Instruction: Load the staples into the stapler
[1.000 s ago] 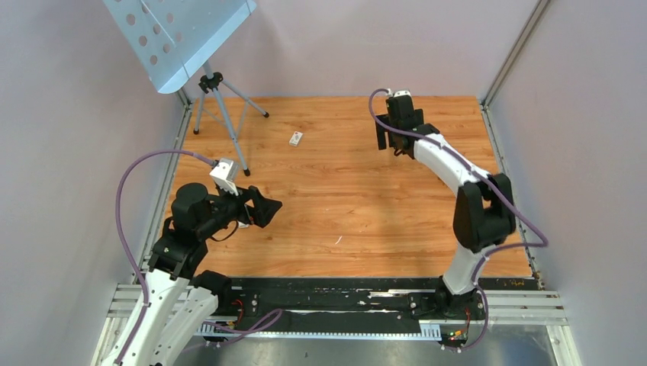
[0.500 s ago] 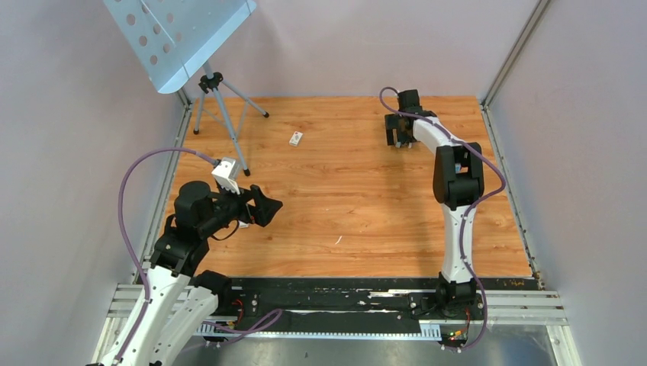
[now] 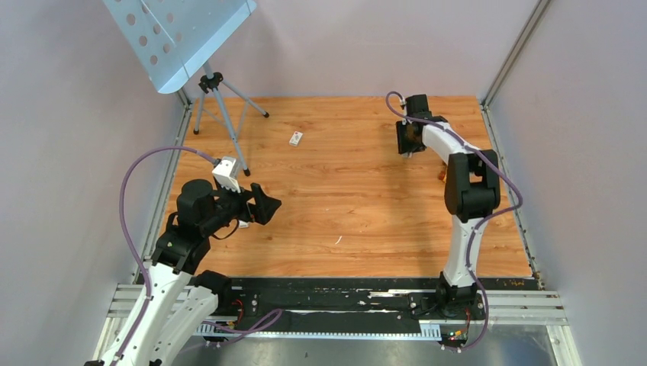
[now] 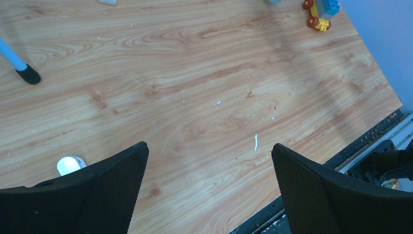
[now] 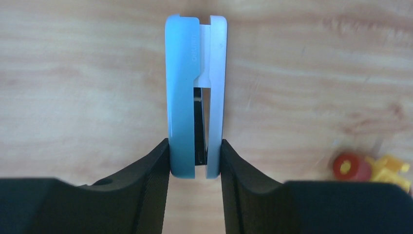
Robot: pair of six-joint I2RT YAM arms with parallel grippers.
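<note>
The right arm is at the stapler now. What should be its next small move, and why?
Probably a short lift straight up. The right gripper presses on both long sides of the stapler, which seems to lie on the table, so the grip looks made. The left gripper hangs open and empty, far to the side.

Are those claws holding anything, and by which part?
The right gripper pinches the stapler at one end, across its blue top and white base. The left gripper holds nothing.

Fingers (image 4: 112, 195) wide apart above table (image 4: 204, 97); small white object (image 4: 69, 165), identity unclear, beside one.
</note>
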